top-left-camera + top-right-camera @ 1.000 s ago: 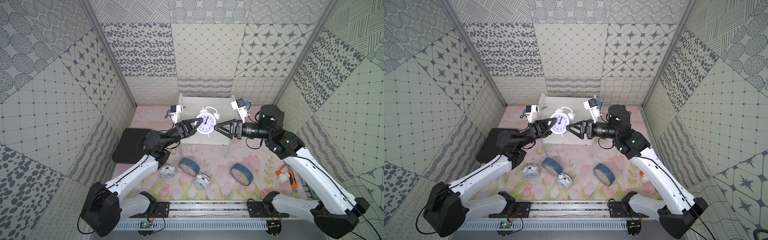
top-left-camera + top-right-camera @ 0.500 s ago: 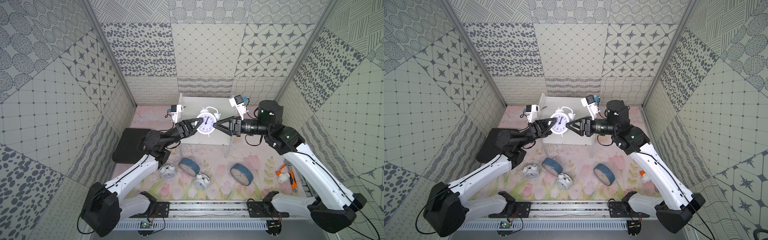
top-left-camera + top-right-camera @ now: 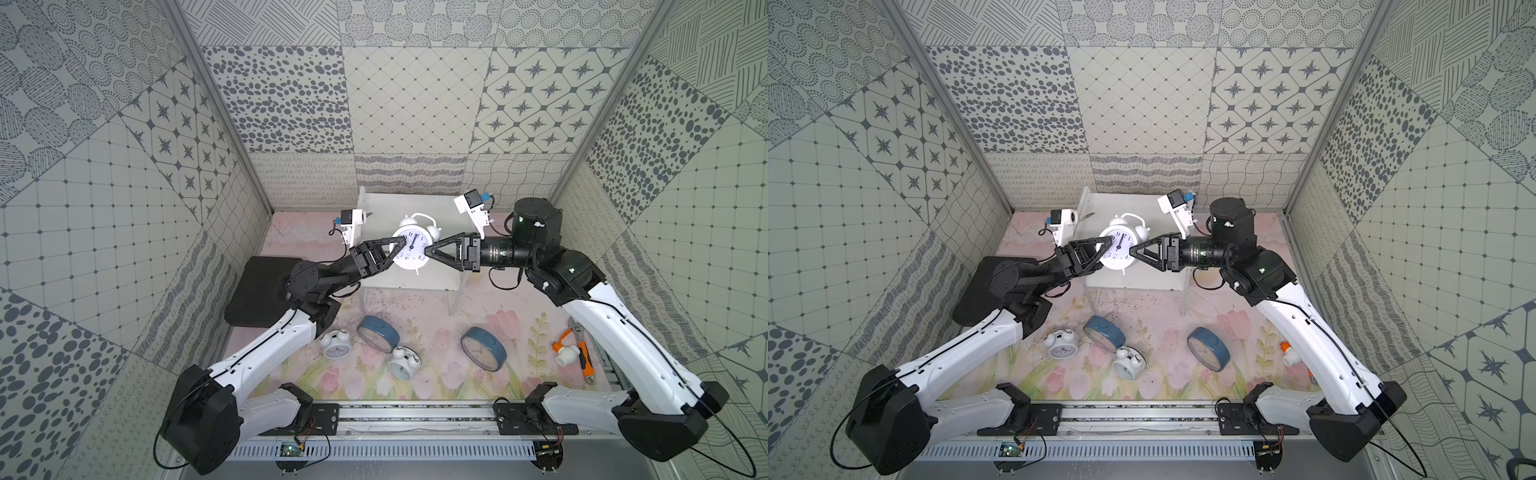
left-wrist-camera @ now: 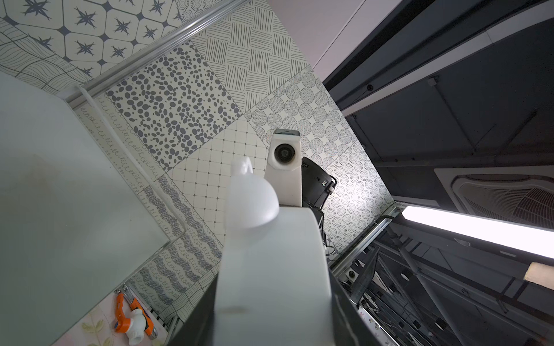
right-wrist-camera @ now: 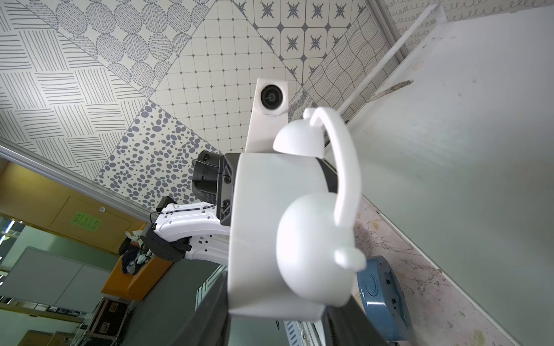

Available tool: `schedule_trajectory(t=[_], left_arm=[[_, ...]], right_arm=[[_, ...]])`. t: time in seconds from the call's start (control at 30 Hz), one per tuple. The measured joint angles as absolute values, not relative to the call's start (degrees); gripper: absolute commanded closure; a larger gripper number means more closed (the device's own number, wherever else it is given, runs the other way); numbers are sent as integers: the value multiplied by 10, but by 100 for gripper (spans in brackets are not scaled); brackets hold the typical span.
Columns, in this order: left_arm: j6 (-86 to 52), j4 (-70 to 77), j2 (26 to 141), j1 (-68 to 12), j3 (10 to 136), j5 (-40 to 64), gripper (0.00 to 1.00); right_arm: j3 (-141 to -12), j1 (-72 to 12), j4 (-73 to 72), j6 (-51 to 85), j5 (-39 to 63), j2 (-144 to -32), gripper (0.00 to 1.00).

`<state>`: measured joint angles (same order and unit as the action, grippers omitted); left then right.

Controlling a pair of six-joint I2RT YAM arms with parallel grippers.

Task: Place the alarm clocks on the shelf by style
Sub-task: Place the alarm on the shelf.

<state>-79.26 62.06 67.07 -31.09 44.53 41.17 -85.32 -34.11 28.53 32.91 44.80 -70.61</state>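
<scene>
A white twin-bell alarm clock (image 3: 413, 249) (image 3: 1119, 249) hangs, dial facing the top cameras, over the white shelf (image 3: 415, 208), gripped from both sides. My left gripper (image 3: 401, 245) is shut on its left edge; the left wrist view is filled by the clock's body (image 4: 269, 269) between the jaws. My right gripper (image 3: 428, 250) holds the right edge, and the right wrist view has the clock (image 5: 269, 224) pressed between both fingers. On the floral mat lie two more white twin-bell clocks (image 3: 336, 344) (image 3: 404, 363) and two blue-cased clocks (image 3: 378, 332) (image 3: 483, 348).
A flat black case (image 3: 257, 291) lies on the mat under the left arm. An orange-handled tool and a white-and-orange fitting (image 3: 571, 353) sit by the right wall. Patterned walls close in three sides.
My right gripper has narrowed its jaws onto the clock. The left gripper and the clock have stayed put.
</scene>
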Motion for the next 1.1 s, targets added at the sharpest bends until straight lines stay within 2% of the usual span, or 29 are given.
schedule_trajectory(t=[0.13,0.2,0.37,0.53,0.6,0.8,0.9,1.1], left_arm=[[-780,608,664,-311,446,411,33],[-768,582,656,-311,450,410,20],[-717,476,618,-311,478,389,5],[-630,285,548,-310,531,292,5],[-597,190,518,-310,562,222,9],[-564,-95,477,-298,633,-7,12],[-565,-202,471,-284,630,-69,16],[-571,-346,456,-262,590,-120,20]], right_arm=[[-856,-341,288,322,450,-708,62],[-865,-342,298,307,450,-714,63],[-926,-344,356,248,429,-746,64],[-1056,-350,433,160,404,-814,64],[-1131,-350,465,117,387,-855,64],[-1399,-345,563,14,368,-1021,65],[-1506,-345,590,-17,373,-1099,64],[-1571,-348,620,-43,383,-1182,62]])
